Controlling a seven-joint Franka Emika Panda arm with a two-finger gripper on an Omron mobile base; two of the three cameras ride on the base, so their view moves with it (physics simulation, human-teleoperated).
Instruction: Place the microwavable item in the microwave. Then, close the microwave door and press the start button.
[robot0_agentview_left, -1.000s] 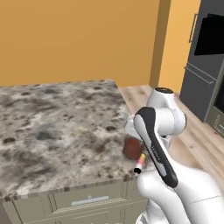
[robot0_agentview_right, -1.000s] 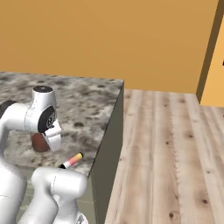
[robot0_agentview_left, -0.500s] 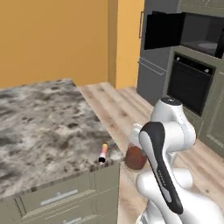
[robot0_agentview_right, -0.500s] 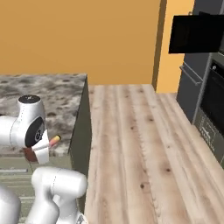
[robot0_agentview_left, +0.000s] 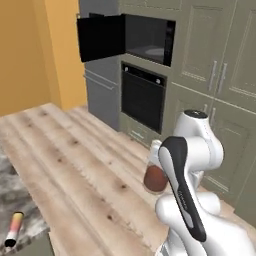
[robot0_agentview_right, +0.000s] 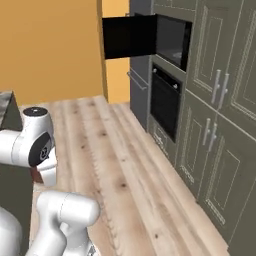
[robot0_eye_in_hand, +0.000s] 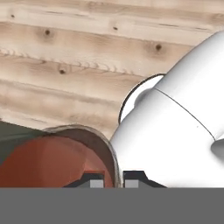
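The microwavable item (robot0_agentview_left: 155, 179), a squat reddish-brown cup, hangs over the wooden floor in my gripper (robot0_agentview_left: 154, 166), which is shut on its rim. In the hand view the cup (robot0_eye_in_hand: 48, 162) sits at the lower left, its wall pinched between the fingertips (robot0_eye_in_hand: 89, 180). A sliver of the cup (robot0_agentview_right: 36, 174) shows under the arm's upper link. The microwave (robot0_agentview_left: 150, 39) is set high in the cabinet wall ahead, its grey interior showing. The microwave door (robot0_agentview_left: 100, 36) is swung open to the left. From the right base view the microwave (robot0_agentview_right: 172, 40) and its door (robot0_agentview_right: 128, 36) stand at the top.
A black oven (robot0_agentview_left: 142, 97) sits directly below the microwave. Tall grey-green cabinets (robot0_agentview_left: 225, 65) run to the right. The slim pink-yellow-black stick (robot0_agentview_left: 13, 230) lies on the stone counter corner (robot0_agentview_left: 17, 200) at the lower left. Wooden floor (robot0_agentview_left: 75, 150) stretches between me and the cabinets.
The whole picture has swung from the stone counter to the cabinet wall as the base turned, so the microwave and oven now stand ahead. The cup has stayed in my gripper.
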